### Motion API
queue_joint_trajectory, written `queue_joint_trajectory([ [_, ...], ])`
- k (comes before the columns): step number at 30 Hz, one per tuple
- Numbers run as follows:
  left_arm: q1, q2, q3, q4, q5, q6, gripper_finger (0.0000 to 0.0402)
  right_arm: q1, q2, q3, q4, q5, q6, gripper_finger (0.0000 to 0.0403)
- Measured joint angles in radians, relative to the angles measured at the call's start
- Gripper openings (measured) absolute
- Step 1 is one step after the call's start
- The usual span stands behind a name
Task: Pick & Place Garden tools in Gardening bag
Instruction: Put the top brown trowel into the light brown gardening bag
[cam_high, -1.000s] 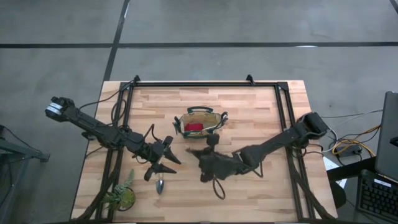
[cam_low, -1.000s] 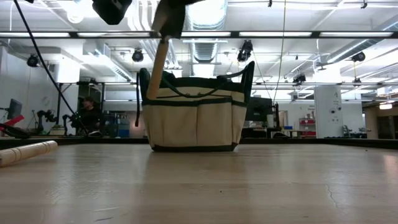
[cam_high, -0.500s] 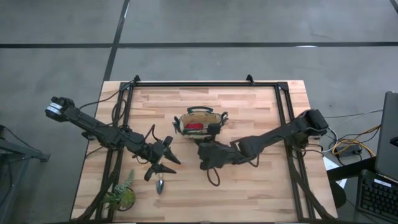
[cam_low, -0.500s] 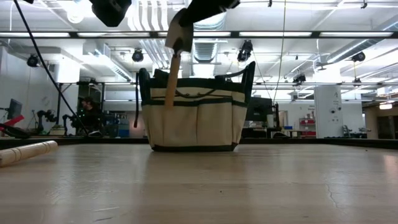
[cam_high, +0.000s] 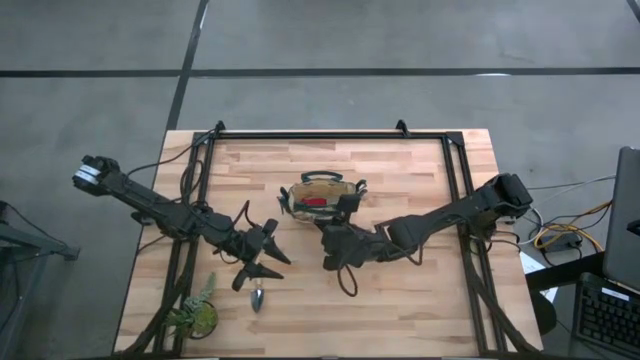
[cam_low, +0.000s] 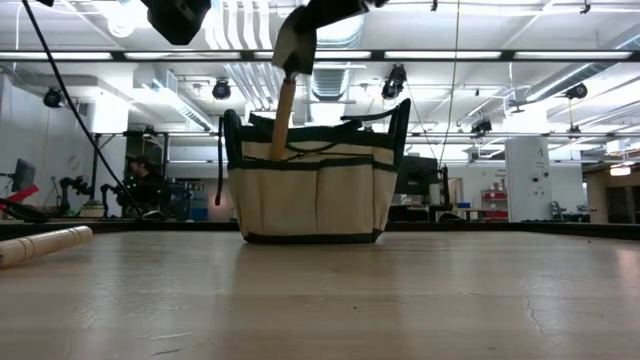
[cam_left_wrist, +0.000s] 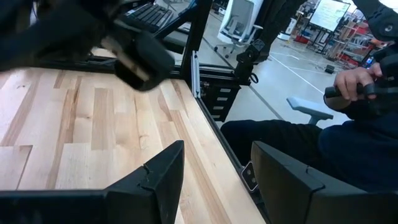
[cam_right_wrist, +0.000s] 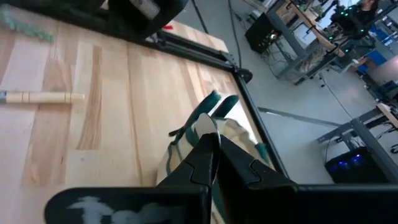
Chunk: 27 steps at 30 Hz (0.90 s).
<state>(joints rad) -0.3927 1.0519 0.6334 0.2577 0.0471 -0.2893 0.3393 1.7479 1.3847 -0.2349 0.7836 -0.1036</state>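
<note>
The right tool (cam_high: 337, 232) hovers just beside the near rim of the gardening bag (cam_high: 322, 194), its fingers closed on a trowel (cam_low: 285, 105) whose pale wooden handle hangs down to the bag's rim in the low view, the blade end up in the grip. A small red item (cam_high: 314, 203) lies inside the bag, which stands upright near the middle of the worktop (cam_high: 420, 300). The left tool (cam_high: 262, 252) waits over the worktop's left half with its fingers spread apart and holding nothing. Just near of it, a second trowel (cam_high: 257, 297) lies flat on the wood, beside a green leafy plant (cam_high: 195, 312) at the worktop's near left corner.
</note>
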Motion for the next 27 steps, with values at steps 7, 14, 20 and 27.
queue_joint_trajectory([
  [7, 0.000, 0.000, 0.000, 0.000, 0.000, 0.000, 0.0191, -0.002, 0.002, -0.006, -0.001, -0.055, 0.034, 0.0008],
  [14, 0.000, 0.000, 0.000, -0.001, -0.004, 0.000, 0.0191, -0.018, 0.009, -0.011, -0.003, -0.058, 0.029, 0.0008],
  [20, 0.000, 0.001, 0.000, -0.006, -0.006, 0.000, 0.0191, -0.042, 0.023, -0.018, -0.003, -0.091, 0.044, 0.0008],
  [27, 0.000, 0.006, 0.000, -0.015, -0.013, -0.001, 0.0191, -0.074, 0.065, -0.020, -0.001, -0.113, 0.036, 0.0008],
])
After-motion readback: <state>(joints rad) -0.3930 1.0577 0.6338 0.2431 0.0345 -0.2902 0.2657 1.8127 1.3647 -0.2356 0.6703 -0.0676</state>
